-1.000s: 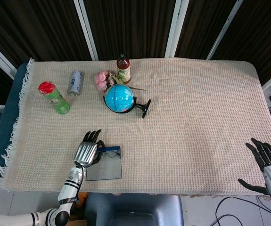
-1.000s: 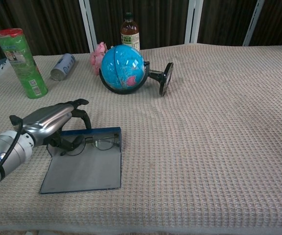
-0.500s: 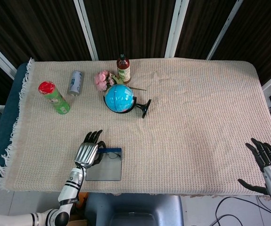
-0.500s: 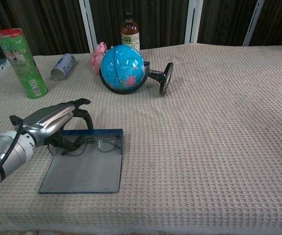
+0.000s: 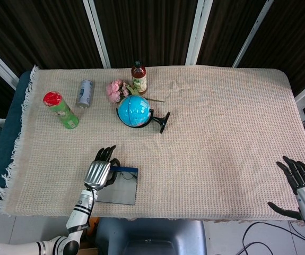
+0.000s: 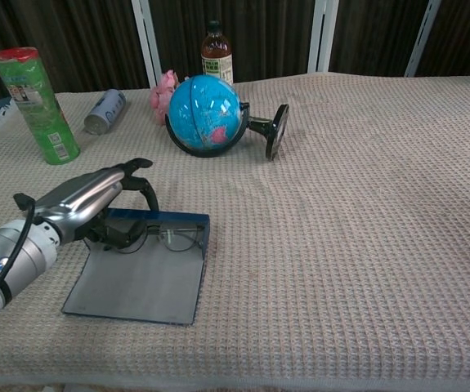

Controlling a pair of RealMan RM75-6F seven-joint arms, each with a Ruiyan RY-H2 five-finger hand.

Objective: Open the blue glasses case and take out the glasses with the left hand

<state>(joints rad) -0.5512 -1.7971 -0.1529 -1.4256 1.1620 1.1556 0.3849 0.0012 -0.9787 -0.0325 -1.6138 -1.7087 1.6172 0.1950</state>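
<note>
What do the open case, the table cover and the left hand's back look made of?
Case: likely rigid plastic or leatherette, smooth matte grey lining, blue edge. Cover: woven beige fabric, waffle texture, fringed edge. Left hand: its back looks like brushed metal or metallic plastic, with a soft sheen; fingers black.

Counter [image 5: 221,122], covered by a beige woven cloth fringed along its left edge. Far side, left to right: green canister with red lid [image 5: 61,110], upright; silver can [image 5: 84,93]; pink flowers [image 5: 115,90]; brown bottle [image 5: 138,77], upright. Blue globe [image 5: 133,110] tipped on its side, black base to the right. Near edge: blue glasses case [image 5: 119,186], lying open and flat; left hand [image 5: 100,169] over its left end, fingers curled. Right hand [image 5: 299,182] at the lower right corner, fingers spread, holding nothing.
</note>
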